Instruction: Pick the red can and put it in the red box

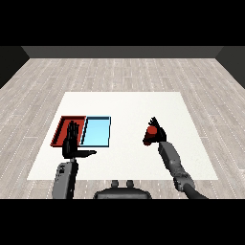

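Grey wood flooring surrounds a white table [124, 103] that fills the middle of your head view. Your right hand [155, 130] sits over the table's right half with its fingers curled round the red can [150, 133]. The can is already in that hand's grasp, and its long axis looks tilted rather than upright, though that is hard to tell. Well away to the left of that hand, beyond the light blue tray [97, 131], lies the red tray [62, 125]. Your left hand [72, 142] is open with fingers straight, hovering over the red tray's near edge. Judging from this, your right hand must carry the can leftward, across the blue tray.
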Action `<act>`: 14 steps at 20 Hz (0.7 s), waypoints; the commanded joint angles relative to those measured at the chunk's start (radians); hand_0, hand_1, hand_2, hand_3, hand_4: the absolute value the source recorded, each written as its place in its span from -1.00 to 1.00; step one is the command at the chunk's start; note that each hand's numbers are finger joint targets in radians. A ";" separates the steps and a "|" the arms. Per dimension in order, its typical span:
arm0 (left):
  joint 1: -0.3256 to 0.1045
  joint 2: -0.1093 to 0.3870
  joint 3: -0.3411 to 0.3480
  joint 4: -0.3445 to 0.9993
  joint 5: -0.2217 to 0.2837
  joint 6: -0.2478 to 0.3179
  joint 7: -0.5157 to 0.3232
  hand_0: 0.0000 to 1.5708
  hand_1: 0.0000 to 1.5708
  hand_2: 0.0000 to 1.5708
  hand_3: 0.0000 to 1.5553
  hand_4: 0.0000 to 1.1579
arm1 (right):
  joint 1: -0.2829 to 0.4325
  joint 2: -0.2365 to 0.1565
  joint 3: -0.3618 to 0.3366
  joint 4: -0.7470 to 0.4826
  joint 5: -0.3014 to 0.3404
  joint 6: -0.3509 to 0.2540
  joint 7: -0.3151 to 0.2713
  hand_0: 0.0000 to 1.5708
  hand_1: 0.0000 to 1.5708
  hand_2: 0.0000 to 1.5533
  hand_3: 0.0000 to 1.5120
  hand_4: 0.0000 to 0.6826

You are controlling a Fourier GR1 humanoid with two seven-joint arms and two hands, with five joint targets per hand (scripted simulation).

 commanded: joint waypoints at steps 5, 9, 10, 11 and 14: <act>0.013 -0.031 -0.028 0.051 -0.035 0.010 -0.068 -1.00 -1.00 -1.00 -1.00 -1.00 | -0.038 0.000 0.008 0.097 0.043 -0.049 -0.057 -1.00 -1.00 -1.00 -1.00 -1.00; -0.042 -0.026 -0.018 0.061 -0.022 0.019 -0.011 -1.00 -1.00 -1.00 -1.00 -1.00 | -0.088 0.042 -0.023 0.155 0.037 -0.189 -0.034 -0.35 -0.35 -0.14 -0.43 -1.00; -0.030 0.004 0.016 0.055 -0.006 0.003 -0.026 -1.00 -1.00 -1.00 -1.00 -1.00 | -0.093 -0.002 -0.020 0.117 0.045 -0.212 -0.011 0.61 0.61 0.71 0.69 -0.21; -0.021 0.000 0.010 0.056 -0.010 -0.001 -0.041 -1.00 -1.00 -1.00 -1.00 -1.00 | -0.071 0.038 -0.005 0.108 0.062 -0.277 -0.025 0.89 0.89 0.89 0.90 0.66; 0.005 -0.016 -0.009 0.023 -0.014 0.008 -0.030 -1.00 -1.00 -1.00 -1.00 -1.00 | -0.079 0.044 -0.009 0.161 0.074 -0.305 -0.067 0.85 0.85 0.87 0.88 0.79</act>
